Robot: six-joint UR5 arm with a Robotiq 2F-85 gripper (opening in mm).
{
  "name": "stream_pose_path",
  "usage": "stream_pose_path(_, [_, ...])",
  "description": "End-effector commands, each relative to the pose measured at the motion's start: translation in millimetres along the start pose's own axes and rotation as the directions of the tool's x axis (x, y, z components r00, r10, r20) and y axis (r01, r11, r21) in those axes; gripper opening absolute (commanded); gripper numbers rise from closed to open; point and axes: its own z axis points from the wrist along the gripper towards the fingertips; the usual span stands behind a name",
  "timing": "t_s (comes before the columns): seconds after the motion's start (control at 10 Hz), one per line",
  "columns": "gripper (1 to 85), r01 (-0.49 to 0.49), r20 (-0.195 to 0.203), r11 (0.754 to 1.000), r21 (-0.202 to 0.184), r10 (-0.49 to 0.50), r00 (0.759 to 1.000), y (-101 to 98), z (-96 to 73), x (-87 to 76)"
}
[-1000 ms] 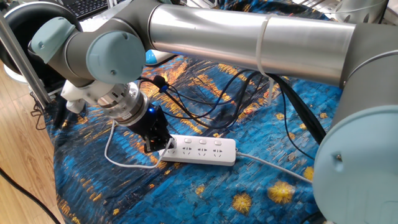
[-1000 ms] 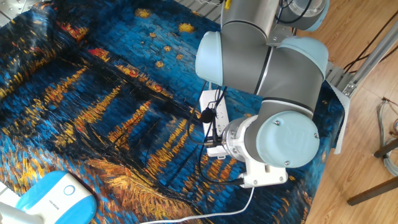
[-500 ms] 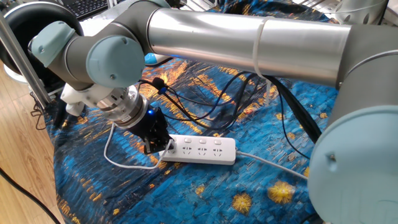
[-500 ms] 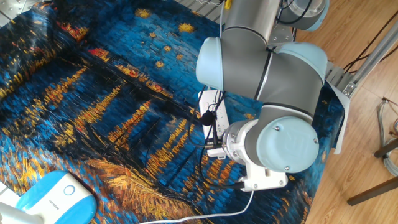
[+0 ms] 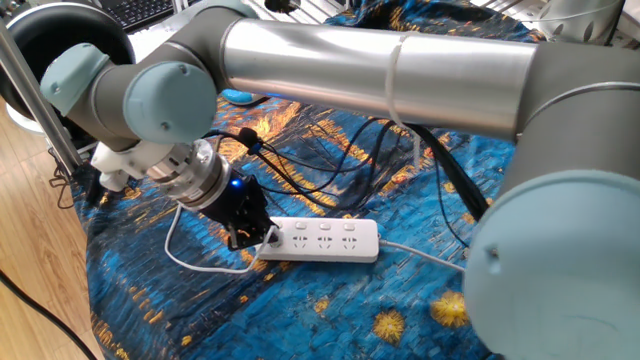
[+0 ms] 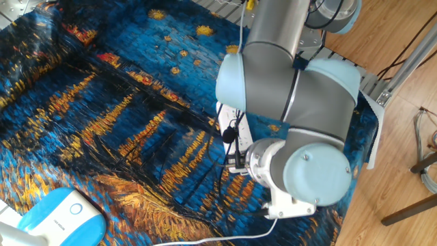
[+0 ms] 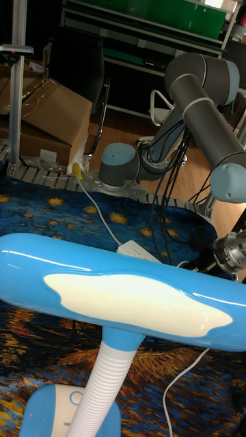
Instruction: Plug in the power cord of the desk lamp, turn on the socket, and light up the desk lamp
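The socket (image 5: pixel 325 241) is a long white power strip lying on the blue painted cloth. My gripper (image 5: pixel 255 238) is black and tilted down at the strip's left end outlet. It is shut on the small white plug of the power cord (image 5: pixel 175 250), which loops over the cloth to the left of it. In the other fixed view my wrist hides the gripper, and only part of the socket (image 6: pixel 227 111) and the power cord (image 6: pixel 225 239) show. The desk lamp (image 7: pixel 109 293) fills the tall view with its blue head and ribbed white stem. Its base (image 6: pixel 61 215) sits at the cloth's far corner.
Black cables (image 5: pixel 330 170) cross the cloth behind the strip. The strip's thicker grey-white cable (image 5: pixel 430 262) runs off to the right. A black ring-shaped device (image 5: pixel 30 40) stands beyond the left table edge. A cardboard box (image 7: pixel 48 109) sits behind the table.
My wrist has shifted and turned a little, dropping lower in the other fixed view. The gripper has stayed at the strip's left end with the plug in it.
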Motion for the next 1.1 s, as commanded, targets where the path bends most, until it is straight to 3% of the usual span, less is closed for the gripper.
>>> stream_pose_path(0.0, [1.3, 0.003, 0.008, 1.0, -0.019, -0.002, 1.0, -1.8, 8.8, -4.3])
stream_pose_path(0.1, [1.3, -0.005, -0.024, 1.0, 0.004, 0.005, 1.0, -1.2, -1.4, -3.7])
stream_pose_path(0.3, [1.3, -0.01, 0.047, 0.998, -0.061, 0.013, 0.999, 18.5, -6.6, -24.9])
stream_pose_path(0.4, [1.3, 0.016, 0.078, 0.997, -0.081, -0.01, 0.997, 14.1, 0.1, -23.5])
stream_pose_path(0.5, [13.7, 0.06, 0.114, 0.995, -0.075, -0.051, 0.992, -0.2, 6.2, -14.9])
stream_pose_path(0.6, [54.7, 0.14, 0.234, 0.988, -0.069, -0.12, 0.965, -17.5, 1.1, -27.0])
stream_pose_path(0.7, [83.0, 0.168, 0.261, 0.98, -0.103, -0.136, 0.956, -16.1, -11.8, -14.7])
stream_pose_path(0.8, [80.3, 0.166, 0.235, 0.982, -0.092, -0.14, 0.962, -19.2, -18.1, 3.8])
stream_pose_path(1.0, [75.7, 0.179, 0.237, 0.978, -0.108, -0.149, 0.96, -13.4, -30.2, 23.0])
